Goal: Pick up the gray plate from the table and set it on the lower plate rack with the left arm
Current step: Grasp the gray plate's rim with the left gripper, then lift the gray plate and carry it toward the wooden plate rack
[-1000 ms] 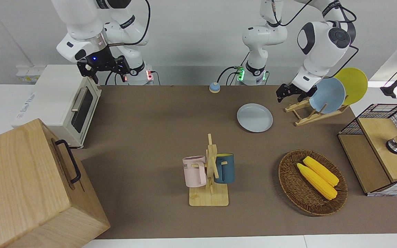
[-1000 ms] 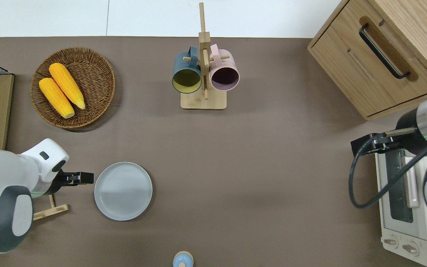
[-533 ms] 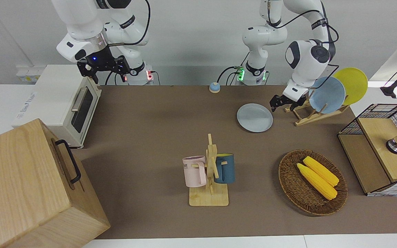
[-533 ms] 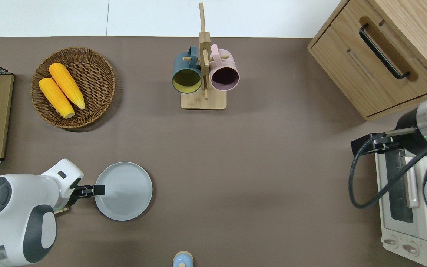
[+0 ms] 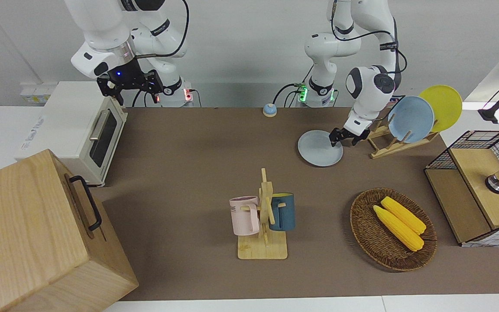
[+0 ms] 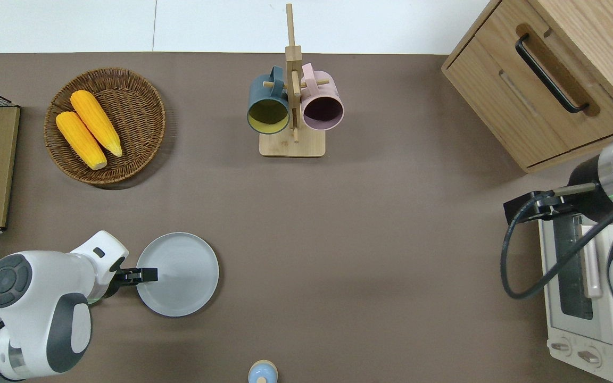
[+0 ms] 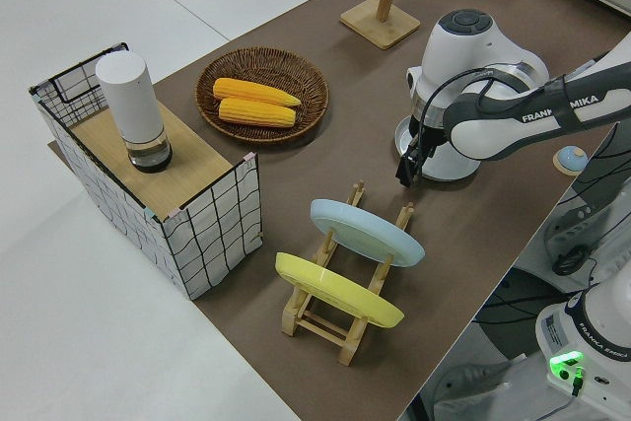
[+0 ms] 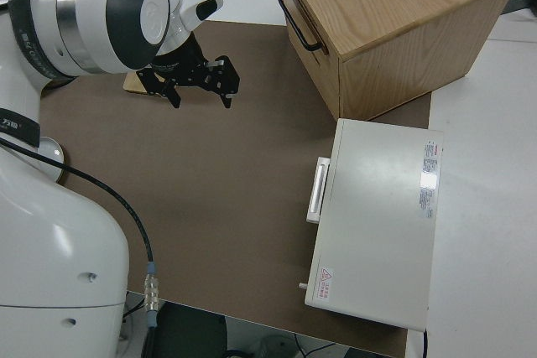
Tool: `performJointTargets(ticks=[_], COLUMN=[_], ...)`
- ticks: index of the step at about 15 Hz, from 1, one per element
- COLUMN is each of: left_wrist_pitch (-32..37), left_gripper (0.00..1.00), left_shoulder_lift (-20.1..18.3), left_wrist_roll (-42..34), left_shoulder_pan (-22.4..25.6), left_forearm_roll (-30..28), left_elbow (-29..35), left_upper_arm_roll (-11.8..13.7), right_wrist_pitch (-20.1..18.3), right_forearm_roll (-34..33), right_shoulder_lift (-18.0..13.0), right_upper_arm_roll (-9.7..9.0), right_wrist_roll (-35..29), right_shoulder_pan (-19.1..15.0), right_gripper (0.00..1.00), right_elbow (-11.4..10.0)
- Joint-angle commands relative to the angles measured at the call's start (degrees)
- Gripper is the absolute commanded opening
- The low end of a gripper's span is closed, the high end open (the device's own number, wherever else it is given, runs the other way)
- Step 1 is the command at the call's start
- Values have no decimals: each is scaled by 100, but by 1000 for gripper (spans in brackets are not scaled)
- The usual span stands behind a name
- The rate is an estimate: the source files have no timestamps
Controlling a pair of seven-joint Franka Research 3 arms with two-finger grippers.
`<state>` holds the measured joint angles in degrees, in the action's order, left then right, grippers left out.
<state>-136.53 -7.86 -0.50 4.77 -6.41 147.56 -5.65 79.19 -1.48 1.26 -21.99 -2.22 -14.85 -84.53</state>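
The gray plate lies flat on the table, beside the lower plate rack. The rack holds a sky-blue plate and a yellow plate on edge; its slots nearest the gray plate stand bare. My left gripper is low at the gray plate's rim on the rack side, its tip overlapping the rim. In the left side view the arm hides most of the plate. My right gripper is parked, open and empty.
A mug stand with a pink and a blue mug stands mid-table. A wicker basket with corn and a wire crate are toward the left arm's end. A toaster oven and wooden cabinet are toward the right arm's end.
My left gripper has swung from beside the rack toward the gray plate and come down to its rim. The plate has not moved. The right arm has not moved.
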Motion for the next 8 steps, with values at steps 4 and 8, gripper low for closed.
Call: performJointTargets(ticks=[4, 8], left_wrist_pitch=[-172, -154], left_gripper=[367, 0], left_shoulder_lift=[66, 66], left_wrist_roll=[41, 24], left_shoulder_pan=[-73, -64], left_forearm_roll=[-80, -71], left_elbow=[97, 89], left_upper_arm_roll=[2, 2], right_wrist_pitch=[-62, -62], right_forearm_roll=[-37, -37], right_shoulder_lift=[-12, -12], right_upper_arm_roll=[-121, -121], right_wrist_roll=[-68, -68], right_shoulder_pan=[-132, -132], right_gripper=[983, 983], right_elbow=[41, 41])
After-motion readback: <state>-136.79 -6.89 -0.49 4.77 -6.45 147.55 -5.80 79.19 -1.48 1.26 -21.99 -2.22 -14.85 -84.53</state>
